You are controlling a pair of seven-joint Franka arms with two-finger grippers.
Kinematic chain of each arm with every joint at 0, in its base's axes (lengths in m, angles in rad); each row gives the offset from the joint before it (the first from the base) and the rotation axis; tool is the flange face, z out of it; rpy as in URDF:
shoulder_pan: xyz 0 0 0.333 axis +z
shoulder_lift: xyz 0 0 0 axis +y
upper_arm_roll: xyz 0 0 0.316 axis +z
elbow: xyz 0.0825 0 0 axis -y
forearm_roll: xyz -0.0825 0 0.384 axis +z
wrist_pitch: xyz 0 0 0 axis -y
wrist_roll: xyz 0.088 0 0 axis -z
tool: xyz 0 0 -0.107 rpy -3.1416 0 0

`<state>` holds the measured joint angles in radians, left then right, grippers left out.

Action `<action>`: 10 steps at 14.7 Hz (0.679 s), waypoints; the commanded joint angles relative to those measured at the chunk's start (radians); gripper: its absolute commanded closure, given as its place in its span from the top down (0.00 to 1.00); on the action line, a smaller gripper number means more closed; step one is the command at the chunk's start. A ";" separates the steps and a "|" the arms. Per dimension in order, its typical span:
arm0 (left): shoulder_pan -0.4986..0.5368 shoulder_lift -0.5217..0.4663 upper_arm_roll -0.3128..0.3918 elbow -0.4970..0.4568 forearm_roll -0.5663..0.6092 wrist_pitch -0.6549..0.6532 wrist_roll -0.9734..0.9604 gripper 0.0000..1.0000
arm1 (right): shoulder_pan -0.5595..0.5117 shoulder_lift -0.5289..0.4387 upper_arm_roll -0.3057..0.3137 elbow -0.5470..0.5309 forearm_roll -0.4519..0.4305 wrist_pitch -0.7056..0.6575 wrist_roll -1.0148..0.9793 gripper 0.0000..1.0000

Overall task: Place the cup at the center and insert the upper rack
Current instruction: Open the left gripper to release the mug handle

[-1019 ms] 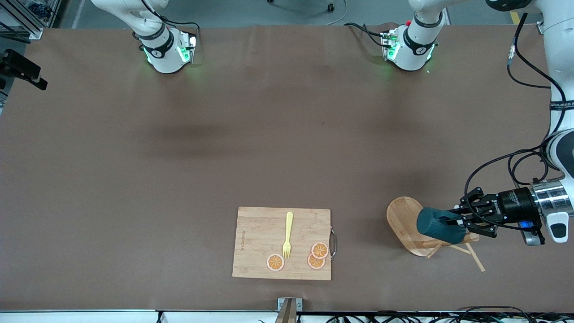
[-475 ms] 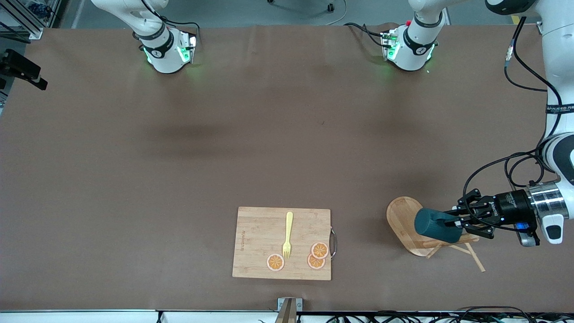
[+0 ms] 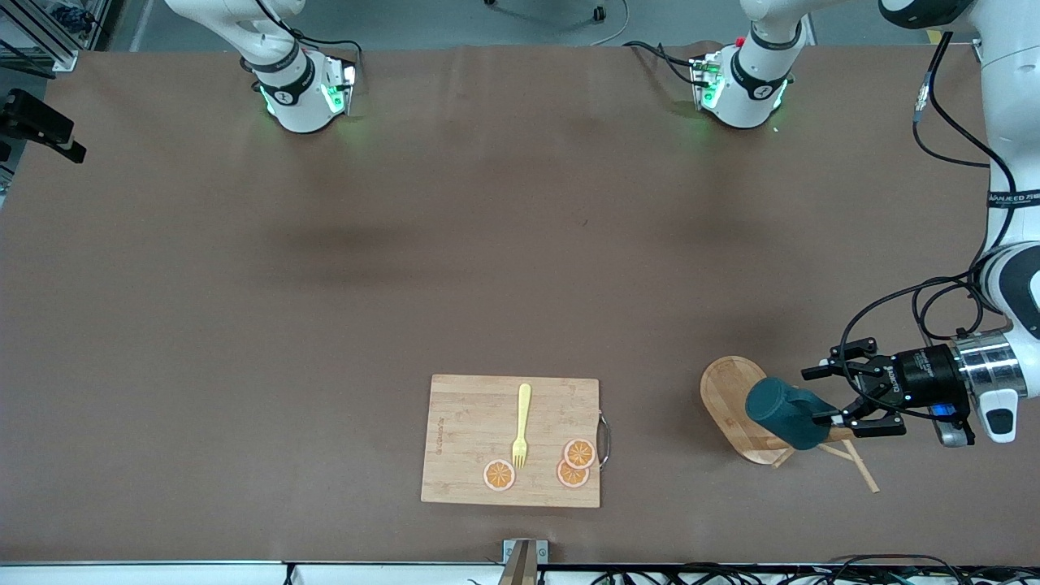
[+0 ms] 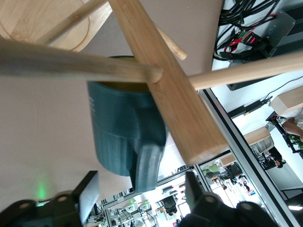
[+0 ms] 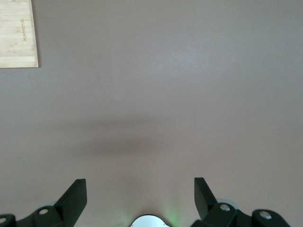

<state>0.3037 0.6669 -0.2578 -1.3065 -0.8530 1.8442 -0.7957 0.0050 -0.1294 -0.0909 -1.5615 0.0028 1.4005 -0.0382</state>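
Cup (image 3: 786,412), a dark teal mug, hung from a peg of the upright upper rack (image 3: 735,406), a light wooden mug tree with its oval base lying flat, near the left arm's end of the table. From the cutting board (image 3: 471,439), the pair sat at three o'clock in the front view. A yellow fork (image 3: 521,425) and orange slices (image 3: 574,464) rested on that board. The left gripper (image 3: 833,398) was at the cup's three o'clock, jaws spread wide, gripping nothing.

In the left wrist view, the cup (image 4: 120,137) hung on a peg beside the rack's post (image 4: 165,85), handle toward the camera, between parted fingers (image 4: 90,198).

In the right wrist view, the right gripper (image 5: 139,196) waited with jaws apart over bare table, a board corner (image 5: 18,33) at eleven o'clock.
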 commanded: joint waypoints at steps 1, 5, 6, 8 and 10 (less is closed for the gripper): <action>-0.008 -0.088 -0.003 -0.004 0.058 0.001 0.004 1.00 | -0.014 -0.022 0.005 -0.017 0.016 0.000 -0.003 1.00; -0.020 -0.242 -0.066 -0.028 0.372 -0.051 0.015 1.00 | -0.013 -0.022 0.003 -0.017 0.016 0.002 -0.003 1.00; -0.024 -0.275 -0.087 -0.030 0.467 -0.075 0.019 1.00 | -0.013 -0.022 0.005 -0.017 0.016 0.002 -0.003 1.00; -0.025 -0.328 -0.145 -0.033 0.625 -0.141 0.041 1.00 | -0.013 -0.022 0.005 -0.017 0.016 0.002 -0.002 1.00; -0.025 -0.380 -0.179 -0.048 0.733 -0.206 0.123 1.00 | -0.013 -0.022 0.005 -0.017 0.016 0.002 -0.002 1.00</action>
<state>0.2726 0.3539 -0.4173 -1.2998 -0.2042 1.6755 -0.7527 0.0050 -0.1294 -0.0921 -1.5614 0.0028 1.4001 -0.0382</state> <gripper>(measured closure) 0.000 0.000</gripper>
